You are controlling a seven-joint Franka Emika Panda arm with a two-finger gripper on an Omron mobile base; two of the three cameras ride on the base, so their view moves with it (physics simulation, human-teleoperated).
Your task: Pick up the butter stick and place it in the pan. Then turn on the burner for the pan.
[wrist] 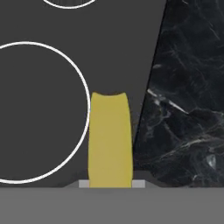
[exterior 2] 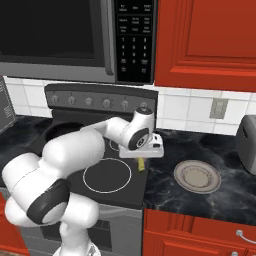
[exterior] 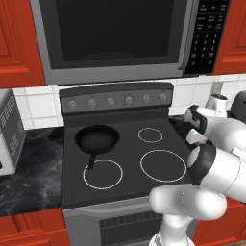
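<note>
Gripper (exterior 2: 141, 161) pinched the butter stick (exterior 2: 141, 164) above the stove's right edge (exterior 2: 142, 192), pan (exterior: 97, 138) sat on back-left burner

The butter stick (wrist: 110, 140) looks matt and waxy, an even pale yellow. The pan (exterior: 96, 138) is dull black, like cast iron. The stove top (exterior: 126, 158) is smooth dark glass with thin white rings. The worktop (exterior 2: 200, 200) is polished black marble with pale veins. The plate (exterior 2: 197, 176) seems glazed grey ceramic. The cabinets (exterior 2: 205, 40) are glossy red-stained wood.
</note>
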